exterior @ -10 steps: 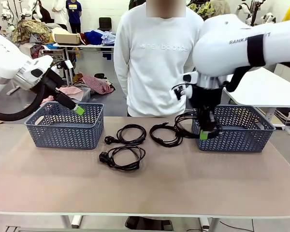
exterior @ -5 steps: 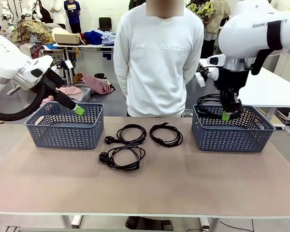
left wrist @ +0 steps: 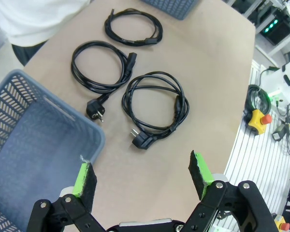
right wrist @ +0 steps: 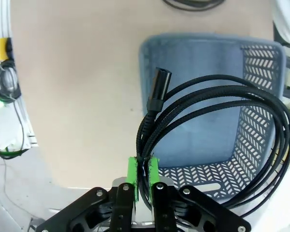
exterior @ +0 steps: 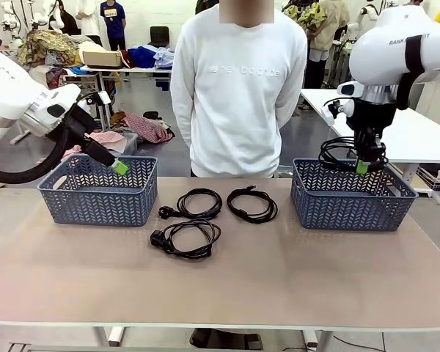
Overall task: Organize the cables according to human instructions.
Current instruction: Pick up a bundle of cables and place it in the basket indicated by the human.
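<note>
- Right gripper [exterior: 362,167] pinches one coiled cable [exterior: 336,151], which hangs over the right basket [exterior: 352,209] at frame right.
- Three other cables [exterior: 198,203] lie on the table [exterior: 279,286], frame centre.
- Left gripper [exterior: 119,167], spread open and empty, hovers over the left basket [exterior: 95,198] rim.

My left arm comes in from nine o'clock, its claw [exterior: 119,167] slanting toward four o'clock, pads spread wide. My right arm enters from two o'clock, its claw [exterior: 362,167] pointing at six o'clock, pinched tight on a cable [exterior: 336,150].
</note>
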Available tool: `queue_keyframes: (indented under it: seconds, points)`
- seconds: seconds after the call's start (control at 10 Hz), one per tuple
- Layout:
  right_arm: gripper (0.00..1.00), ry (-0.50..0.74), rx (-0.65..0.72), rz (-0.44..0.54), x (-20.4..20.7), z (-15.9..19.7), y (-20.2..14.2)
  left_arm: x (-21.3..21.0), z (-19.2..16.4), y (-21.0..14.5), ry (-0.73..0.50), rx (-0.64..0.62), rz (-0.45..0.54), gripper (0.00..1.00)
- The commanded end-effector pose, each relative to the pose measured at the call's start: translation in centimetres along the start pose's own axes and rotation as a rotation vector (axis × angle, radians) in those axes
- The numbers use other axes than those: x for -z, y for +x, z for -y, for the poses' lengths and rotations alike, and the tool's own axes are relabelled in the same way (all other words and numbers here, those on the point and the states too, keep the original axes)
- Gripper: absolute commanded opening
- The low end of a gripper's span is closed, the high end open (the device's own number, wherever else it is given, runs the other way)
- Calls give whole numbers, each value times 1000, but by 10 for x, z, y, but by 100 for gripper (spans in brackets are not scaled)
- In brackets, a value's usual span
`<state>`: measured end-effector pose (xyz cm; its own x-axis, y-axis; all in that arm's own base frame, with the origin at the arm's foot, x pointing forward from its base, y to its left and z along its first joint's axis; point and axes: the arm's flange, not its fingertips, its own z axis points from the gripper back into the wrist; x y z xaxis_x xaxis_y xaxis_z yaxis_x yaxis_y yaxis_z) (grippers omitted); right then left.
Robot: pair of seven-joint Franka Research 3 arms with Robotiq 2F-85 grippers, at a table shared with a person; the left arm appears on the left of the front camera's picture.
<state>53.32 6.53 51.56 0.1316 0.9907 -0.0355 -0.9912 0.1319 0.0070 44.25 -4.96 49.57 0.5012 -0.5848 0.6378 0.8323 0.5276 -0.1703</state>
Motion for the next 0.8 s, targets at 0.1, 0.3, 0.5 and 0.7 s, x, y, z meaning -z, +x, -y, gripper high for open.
queue_keyframes:
  seconds: [0.1, 0.3, 0.5, 0.7]
  points:
    - [0, -22, -18, 21, 15, 26, -4, 0, 1, 0, -18, 8, 23, 100]
    - [0, -49, 12, 25, 31, 38, -6, 0, 1, 0, -18, 8, 23, 100]
    - [0, -46, 21, 48, 40, 49, -7, 0, 1, 0, -18, 8, 23, 100]
    - [0, -49, 18, 49, 41, 55, -5, 0, 1, 0, -18, 8, 23, 100]
